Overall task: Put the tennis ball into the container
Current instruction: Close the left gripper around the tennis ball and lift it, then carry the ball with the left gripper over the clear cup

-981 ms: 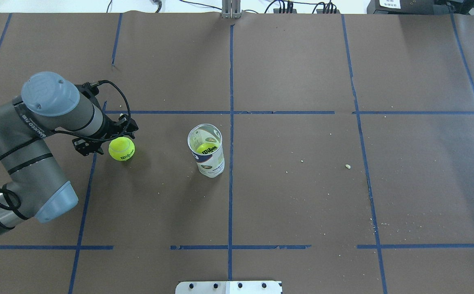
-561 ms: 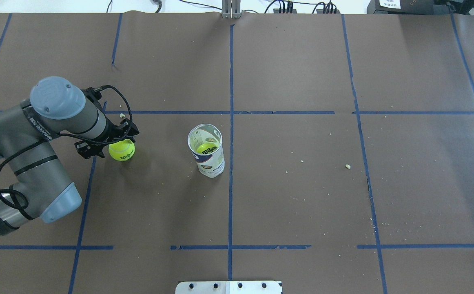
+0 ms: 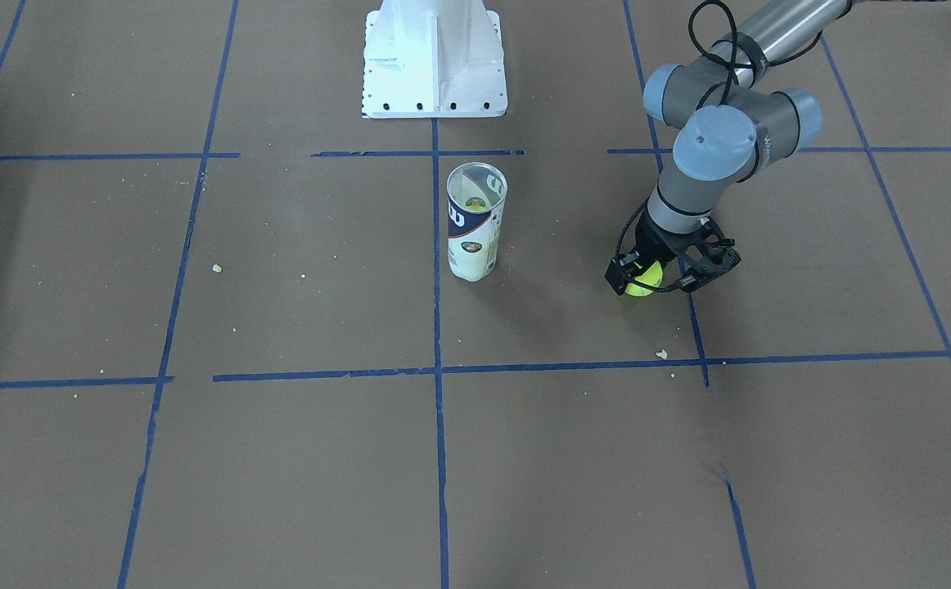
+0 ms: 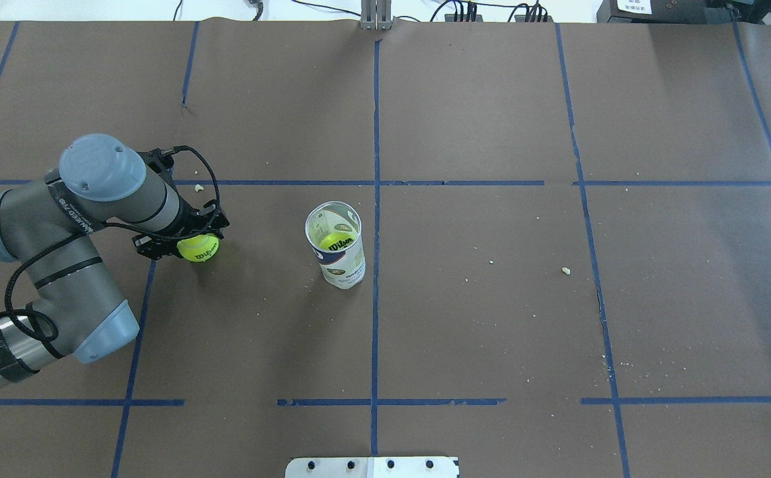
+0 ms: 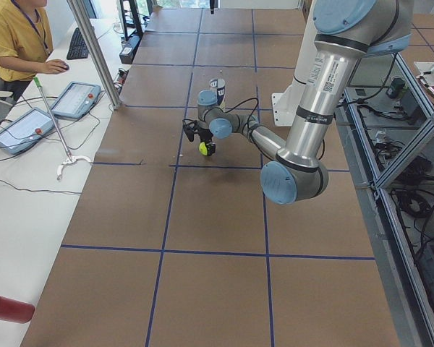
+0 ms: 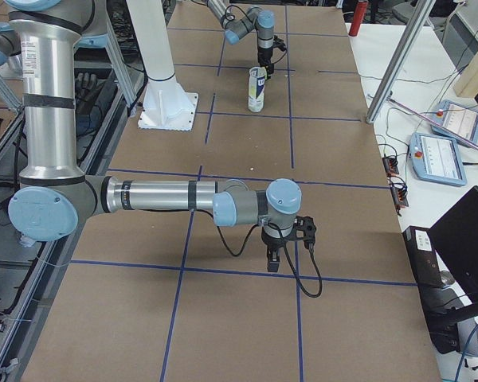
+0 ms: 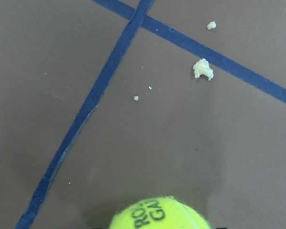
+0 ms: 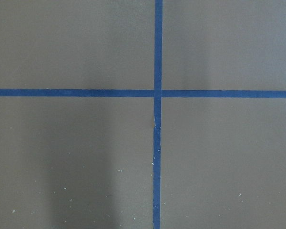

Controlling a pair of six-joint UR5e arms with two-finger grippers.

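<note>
Left of the tube (image 4: 340,264), on the table (image 4: 491,332), lies the ball (image 4: 200,250), and we have the left gripper (image 4: 188,237) down over it, jaws spread wider than the ball. We judge this the grasp step: next the jaws must close squarely, then lift toward the tube's rim. Overhead we see a second ball (image 4: 336,243) already inside the tube; the left wrist view shows only the ball's top and crumbs (image 7: 202,69). Only the right side view shows the right gripper (image 6: 285,247), and it is open and empty.
</note>
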